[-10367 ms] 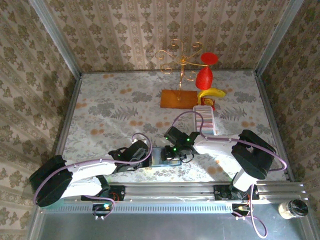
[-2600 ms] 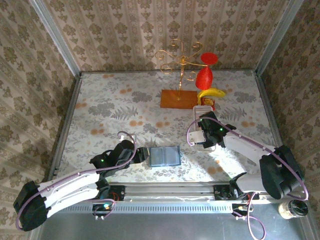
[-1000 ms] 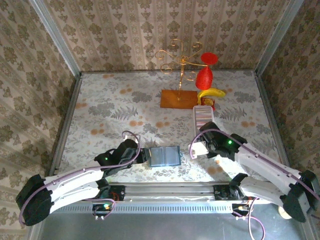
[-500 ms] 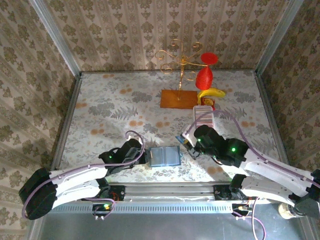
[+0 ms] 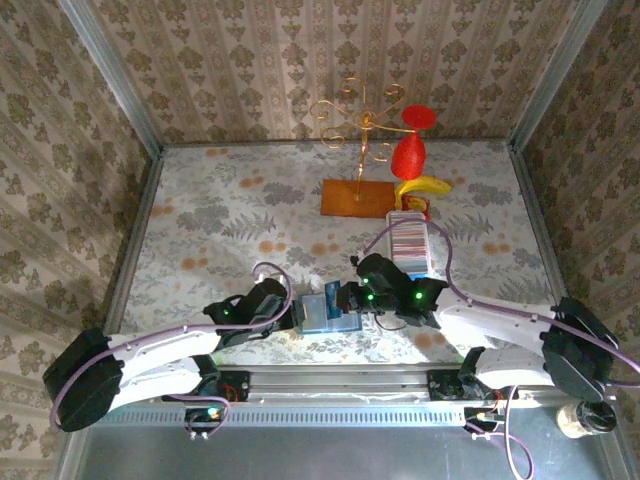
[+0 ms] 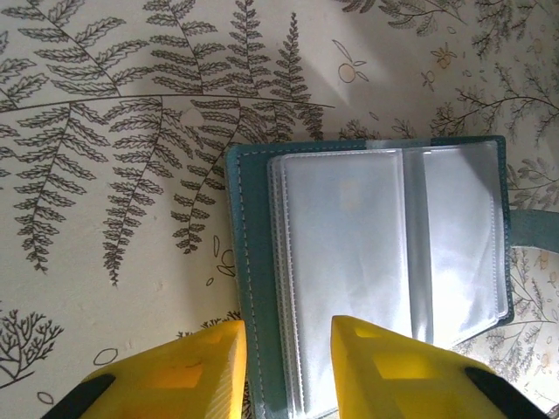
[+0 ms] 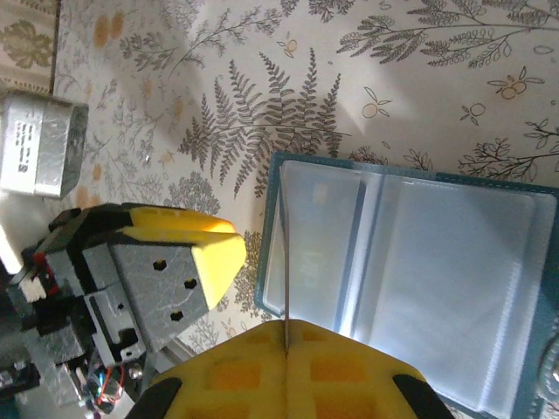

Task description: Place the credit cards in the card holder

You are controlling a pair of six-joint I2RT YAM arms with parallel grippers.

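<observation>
So the card holder (image 6: pixel 367 262) is laid open flat on the desk (image 6: pixel 105 131), low and centre in the top view, clear sleeves facing up. The left pincer (image 6: pixel 288 330) is set with its jaws apart, straddling the holder's left cover edge, presumably so it can't slide while a card gets pushed in. The right pincer (image 7: pixel 286 327) is squeezed together on a credit card (image 7: pixel 285 262), held edge-on over the right-hand sleeve, probably for lining up with the slot. Both arms are stretched low and bent inward, wrists angled down at the holder from either side. Other credit cards (image 5: pixel 410 245) are stacked in the white tray (image 5: pixel 391 232), upper right of it.
</observation>
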